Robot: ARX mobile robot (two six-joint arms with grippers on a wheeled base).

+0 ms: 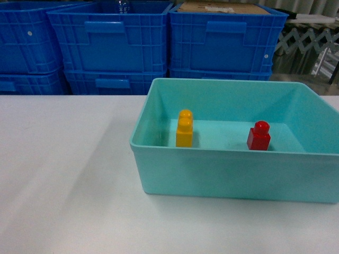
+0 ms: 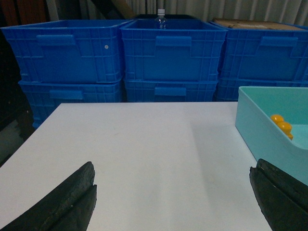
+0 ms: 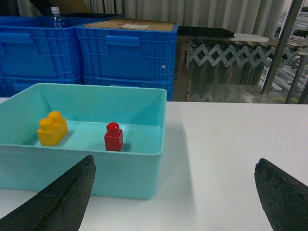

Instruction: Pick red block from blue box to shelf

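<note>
The red block (image 1: 258,136) stands upright on the floor of the blue box (image 1: 233,174), right of centre; the right wrist view shows the same red block (image 3: 113,137) inside the box (image 3: 96,178). My right gripper (image 3: 175,161) is open and empty, low over the white table, in front of the box's near right corner. Left of the box (image 2: 260,120), my left gripper (image 2: 173,168) hangs open over bare table. Neither gripper shows in the head view. Steel uprights of the shelf (image 3: 280,43) rise at the far right, beyond the table.
A yellow two-stud block (image 1: 184,128) stands in the box left of the red one. Stacked dark blue crates (image 1: 114,45) line the table's far edge, one holding a bottle (image 2: 161,18), one topped with cardboard (image 3: 130,24). A grey folding lattice (image 3: 231,53) stands behind.
</note>
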